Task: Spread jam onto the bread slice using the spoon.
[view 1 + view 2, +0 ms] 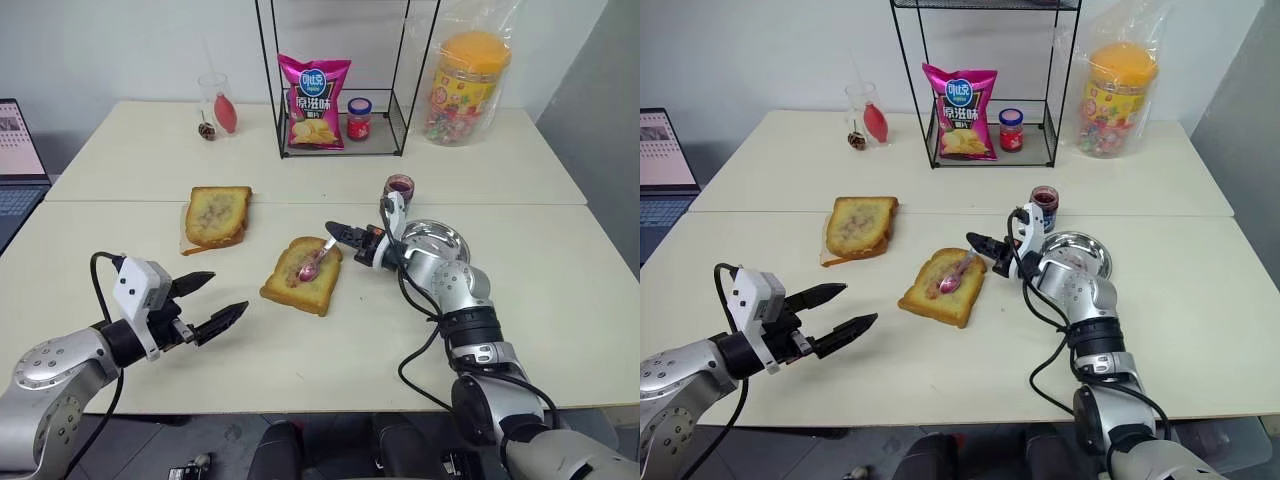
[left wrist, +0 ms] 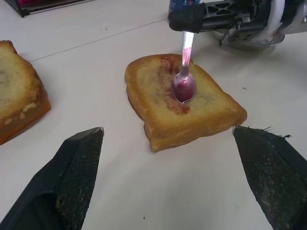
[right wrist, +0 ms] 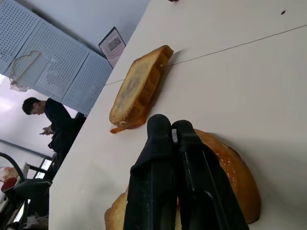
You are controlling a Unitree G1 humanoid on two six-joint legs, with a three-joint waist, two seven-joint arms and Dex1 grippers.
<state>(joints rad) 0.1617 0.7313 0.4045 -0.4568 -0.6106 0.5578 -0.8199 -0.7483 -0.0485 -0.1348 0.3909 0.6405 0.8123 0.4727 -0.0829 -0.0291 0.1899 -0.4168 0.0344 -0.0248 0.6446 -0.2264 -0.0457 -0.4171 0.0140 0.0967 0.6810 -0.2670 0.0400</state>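
The bread slice (image 1: 300, 278) lies mid-table with a reddish smear down its brown centre. The spoon (image 2: 183, 86) rests on the slice, with dark jam (image 2: 183, 90) in its bowl. My right gripper (image 1: 335, 229) is shut on the spoon's handle and reaches in level over the slice's far right edge. A small glass jar of jam (image 1: 399, 187) stands just behind that wrist. My left gripper (image 1: 228, 292) hangs open and empty left of the slice and a little nearer me, pointing at it, fingers (image 2: 79, 167) wide apart.
A second toast (image 1: 217, 215) lies left of and behind the slice. A metal bowl (image 1: 438, 240) sits under my right forearm. A wire rack with a chip bag (image 1: 314, 100) and blue-lidded jar (image 1: 359, 119), a candy tub (image 1: 467, 85), a glass (image 1: 217, 105) and a laptop (image 1: 15, 160) line the far and left edges.
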